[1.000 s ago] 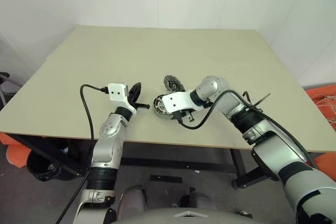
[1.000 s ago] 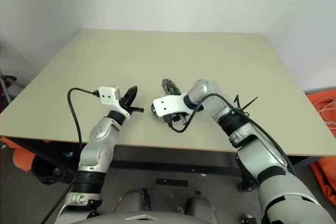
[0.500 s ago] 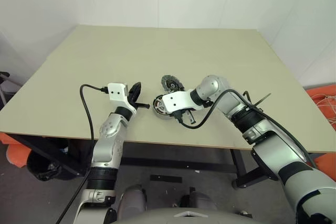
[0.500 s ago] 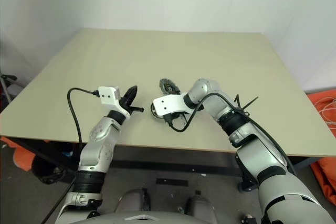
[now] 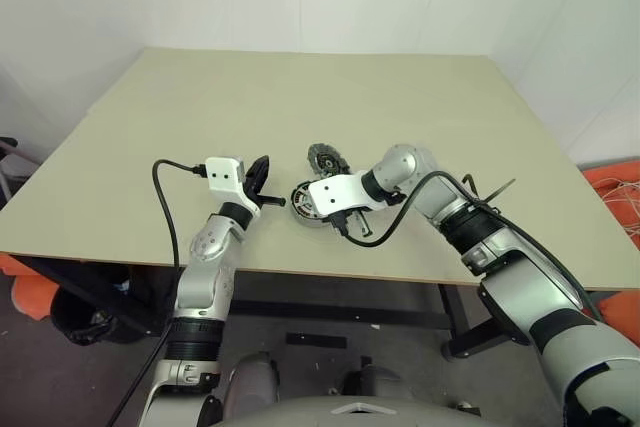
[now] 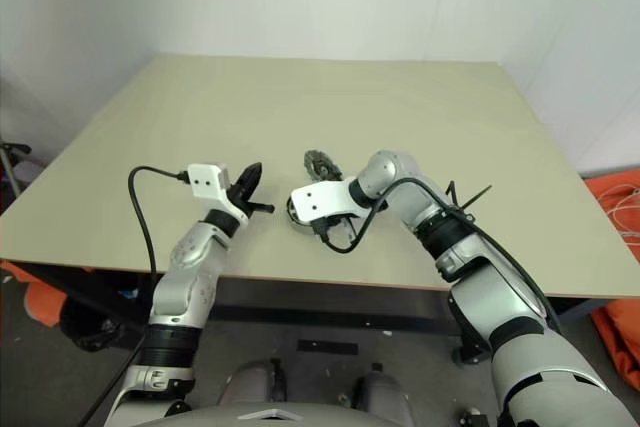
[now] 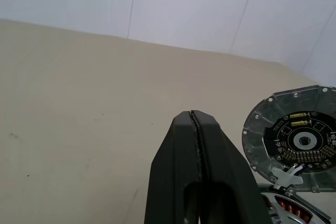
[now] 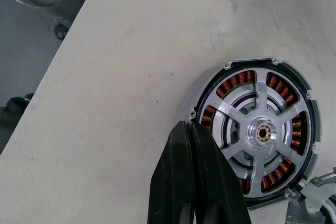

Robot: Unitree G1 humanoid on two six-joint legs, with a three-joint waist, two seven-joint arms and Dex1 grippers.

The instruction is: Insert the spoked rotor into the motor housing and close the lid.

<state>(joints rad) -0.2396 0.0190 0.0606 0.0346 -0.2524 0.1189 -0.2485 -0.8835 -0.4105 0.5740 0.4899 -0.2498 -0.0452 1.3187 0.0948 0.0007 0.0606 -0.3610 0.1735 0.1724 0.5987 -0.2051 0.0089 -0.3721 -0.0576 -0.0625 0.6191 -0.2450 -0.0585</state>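
We're looking down on the beige table (image 5: 300,107), and all the action sits low and centre in the head view. The motor housing (image 8: 257,132) lies flat there, close to the table's near edge, and in the right wrist view its copper windings ring a silver spoked rotor (image 8: 261,129) that sits down inside it, hub in the middle, spokes reaching out to the rim. So the rotor is in and the housing is uncovered.

Our right gripper (image 8: 191,129) comes in from the right of the head frame, angled down and pointing left, and its two black fingers are pressed tight together with nothing between them. The tips rest right at the housing's edge, over the windings on the near side; whether they actually touch the metal, we can't quite say from this angle.

Just above the housing in the head view, slightly further up the table, stands the lid (image 7: 294,140), tilted up on edge. The left wrist view shows its round silver rim and a dark inner face with a small centre ring, and the housing's copper peeks out just below it, the two just beside each other.

Over on the left of centre, our left gripper (image 7: 193,119) hangs above the table, pointing forward, fingers closed flat against each other and empty, a little apart from the housing.
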